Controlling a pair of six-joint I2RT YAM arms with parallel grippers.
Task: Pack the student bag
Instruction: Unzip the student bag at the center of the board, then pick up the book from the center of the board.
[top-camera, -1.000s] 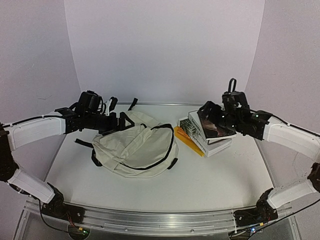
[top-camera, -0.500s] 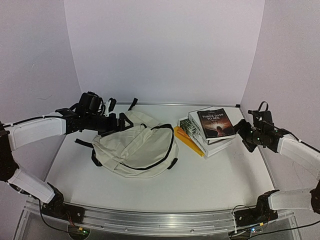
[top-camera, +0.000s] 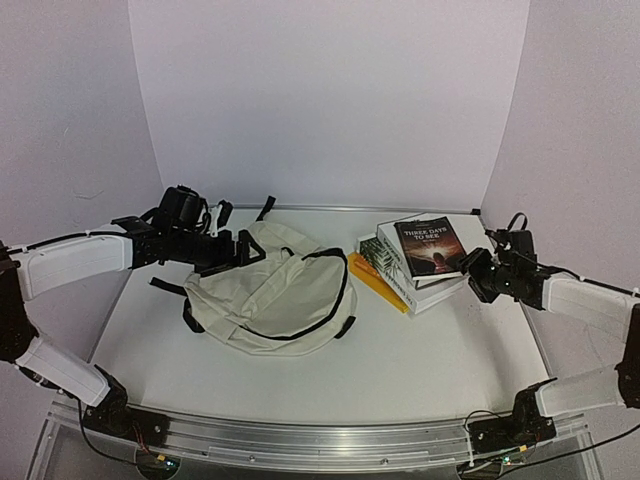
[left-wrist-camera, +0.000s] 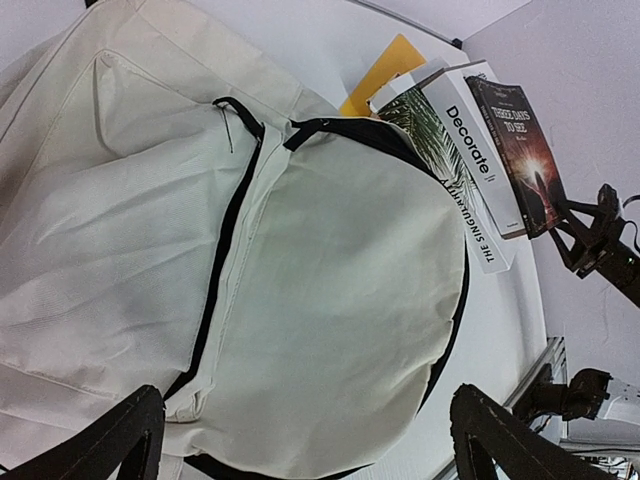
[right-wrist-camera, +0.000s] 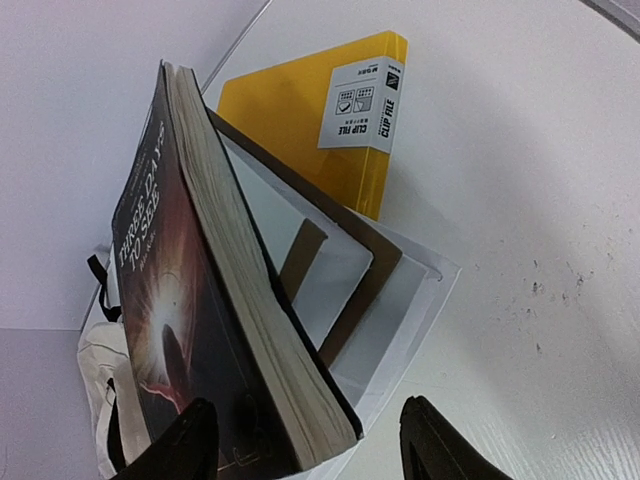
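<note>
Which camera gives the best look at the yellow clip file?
Right wrist: the yellow clip file shows its broad face and readable label. The top view gives only a strip beside the books; the left wrist, a corner past the student bag.

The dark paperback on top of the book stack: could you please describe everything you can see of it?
The dark paperback is titled Three Days to See; its glossy black cover shows a silhouette against an orange-white glow, and its page edges look yellowed. Closed and face up, it lies skewed atop the white books on the table's right side. Its near corner sits between the open fingers of the right tool; whether they touch it is unclear.
</note>
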